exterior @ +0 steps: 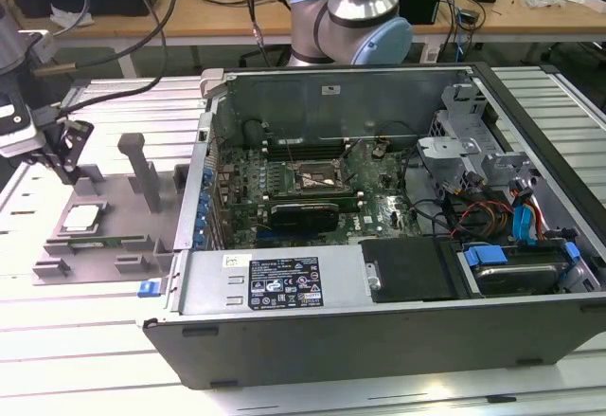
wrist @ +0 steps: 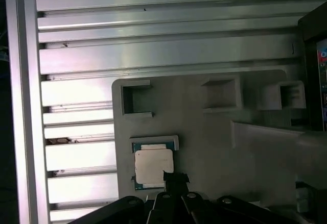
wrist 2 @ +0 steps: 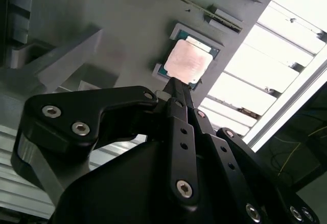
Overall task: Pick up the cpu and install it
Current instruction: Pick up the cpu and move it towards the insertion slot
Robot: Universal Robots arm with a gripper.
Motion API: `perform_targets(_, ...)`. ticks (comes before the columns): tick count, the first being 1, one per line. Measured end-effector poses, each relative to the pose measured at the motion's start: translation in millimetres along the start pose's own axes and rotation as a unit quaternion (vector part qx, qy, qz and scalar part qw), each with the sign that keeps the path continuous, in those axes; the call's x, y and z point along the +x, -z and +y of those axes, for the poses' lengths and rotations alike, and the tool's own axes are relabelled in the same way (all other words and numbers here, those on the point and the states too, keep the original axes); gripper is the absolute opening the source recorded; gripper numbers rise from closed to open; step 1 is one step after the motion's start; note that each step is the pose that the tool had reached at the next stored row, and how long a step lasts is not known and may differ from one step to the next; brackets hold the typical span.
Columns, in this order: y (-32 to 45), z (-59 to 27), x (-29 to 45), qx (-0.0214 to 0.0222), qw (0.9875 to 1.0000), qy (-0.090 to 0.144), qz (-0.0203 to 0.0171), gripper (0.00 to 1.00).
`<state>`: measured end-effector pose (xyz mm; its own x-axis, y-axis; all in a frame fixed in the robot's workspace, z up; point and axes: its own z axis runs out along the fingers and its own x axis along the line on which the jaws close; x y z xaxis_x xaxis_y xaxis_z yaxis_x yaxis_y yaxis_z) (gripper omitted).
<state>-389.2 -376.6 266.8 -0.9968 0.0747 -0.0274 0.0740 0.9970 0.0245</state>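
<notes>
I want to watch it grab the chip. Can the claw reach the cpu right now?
Probably yes. The claw hangs close above the cpu, which lies open on the grey fixture beside the computer case. Nothing seems to sit between them.

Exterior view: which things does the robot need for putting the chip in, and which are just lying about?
For the job:
cpu, sitting in the grey fixture plate
claw, close by the cpu
motherboard socket
open computer case

Just lying about:
grey fixture post
blue drive caddy
coloured wires
wooden desk behind
</notes>
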Motion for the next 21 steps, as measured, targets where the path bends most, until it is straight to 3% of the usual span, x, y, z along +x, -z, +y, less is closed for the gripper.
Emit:
perform_targets(7, -21.3, -0.7, 1.9, 0.0000, 1.0000, 0.001, 0.0001, 0.11)
perform_targets(12, -42.6, -1.9, 7.5, 0.0000, 1.0000, 0.001, 0.0001, 0.11)
perform_targets(17, -56.2, -3.0, 14.6, 0.0000, 1.0000, 0.001, 0.0000, 0.11)
perform_targets(21, -60.9, -5.3, 17.3, -0.0001, 1.0000, 0.001, 0.0001, 0.11)
